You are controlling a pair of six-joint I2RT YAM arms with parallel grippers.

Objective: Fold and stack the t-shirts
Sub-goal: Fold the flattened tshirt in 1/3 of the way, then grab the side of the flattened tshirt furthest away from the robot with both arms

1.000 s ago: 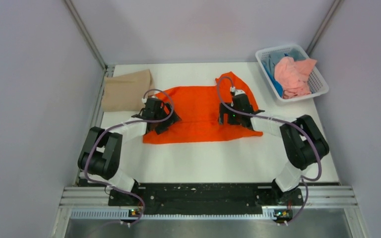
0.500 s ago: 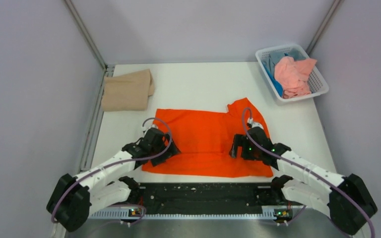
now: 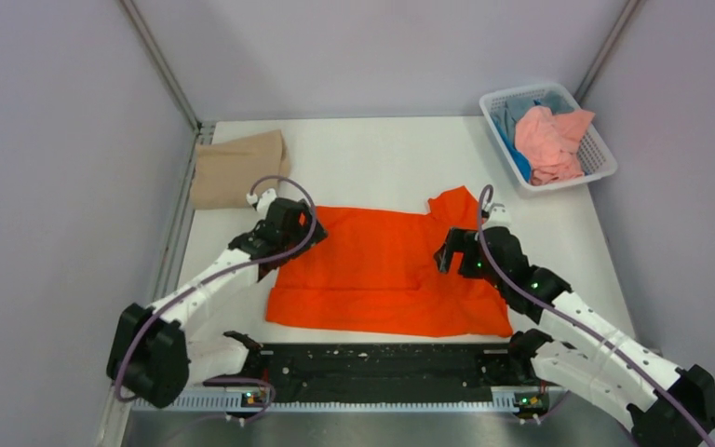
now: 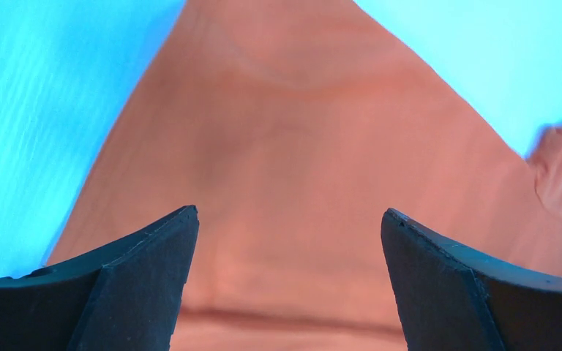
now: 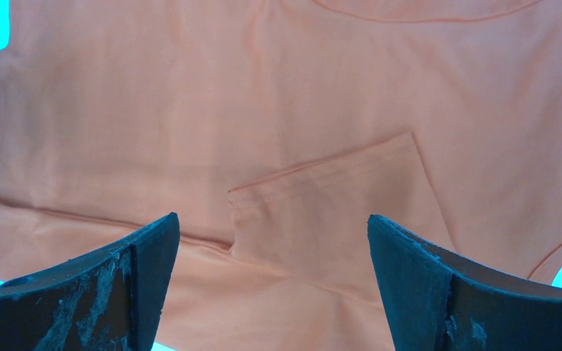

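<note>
A bright orange t-shirt lies spread flat near the table's front edge, one sleeve sticking up at its upper right. My left gripper hovers over its upper left corner, open, with only orange cloth below the wide-apart fingers. Above the shirt's upper right part my right gripper is open too; its wrist view shows the gripper over the cloth and a folded-over sleeve. A tan-beige t-shirt lies folded at the back left.
A white lattice basket at the back right holds a crumpled salmon-pink shirt and a blue one. The white table has walls on both sides. The black base rail runs just below the orange shirt's hem.
The orange shirt has come from mid-table toward the front edge with both grippers. Since then both grippers have lifted and moved back over its far edge, open.
</note>
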